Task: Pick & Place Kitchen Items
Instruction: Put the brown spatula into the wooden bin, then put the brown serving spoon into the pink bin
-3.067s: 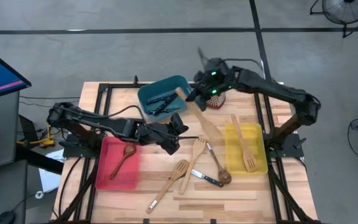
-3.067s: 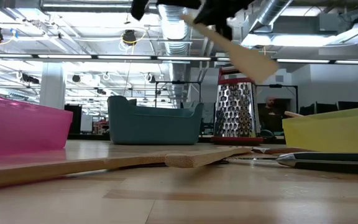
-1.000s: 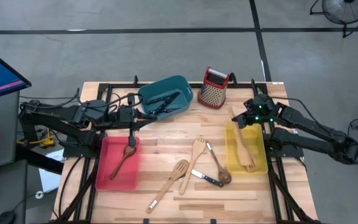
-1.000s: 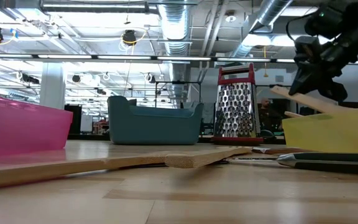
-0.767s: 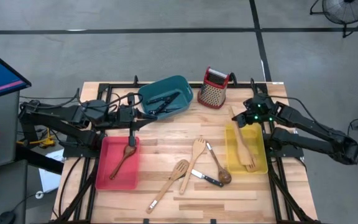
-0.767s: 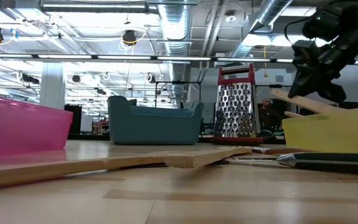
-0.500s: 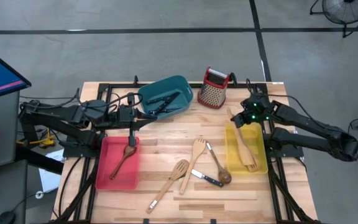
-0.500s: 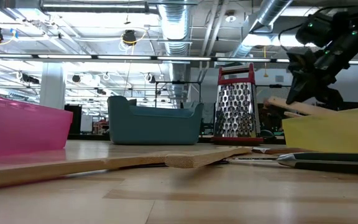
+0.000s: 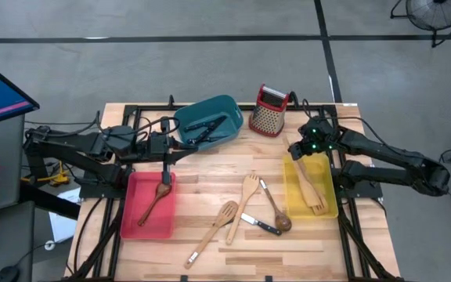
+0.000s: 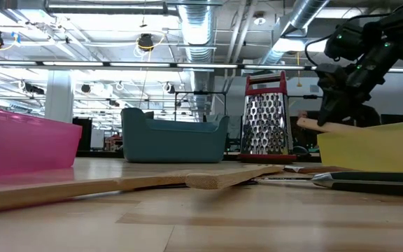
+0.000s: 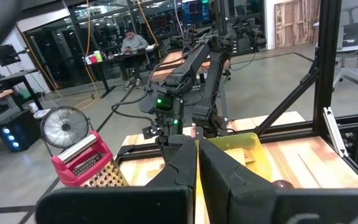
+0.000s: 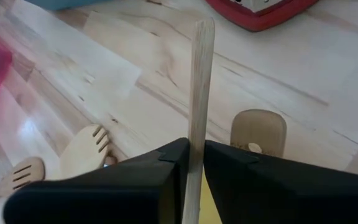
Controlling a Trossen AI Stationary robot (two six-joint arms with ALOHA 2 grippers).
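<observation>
My right gripper (image 9: 308,149) hangs over the far end of the yellow bin (image 9: 329,205), shut on a pale wooden spatula (image 9: 307,178). A slotted wooden spatula (image 9: 316,205) lies in the same bin. My left gripper (image 9: 174,150) stays shut and bare, held level above the far edge of the red bin (image 9: 135,219); a dark wooden spoon (image 9: 156,200) lies in that bin. Loose on the table lie a wooden fork (image 9: 248,190), a wooden spork (image 9: 219,221), a dark spoon (image 9: 276,213) and a black-handled knife (image 9: 259,225). My right gripper has the spatula's handle (image 12: 195,134) between its two fingers, which come slanting down from above on the table's right side. The handle's free end (image 9: 288,143) sticks out past the fingers over the bin's far rim (image 10: 369,129). The blade end lies down in the yellow bin.
A teal bin (image 9: 224,106) with black-handled knives stands at the far middle, and a red-topped box grater (image 9: 269,111) stands right of it, close to my right gripper. Bare wood lies between the red bin and the loose utensils.
My right gripper has moved well toward the table's right edge and down, over the yellow bin's far end. The spatula's handle has tipped lower, now close to level across the bin's rim.
</observation>
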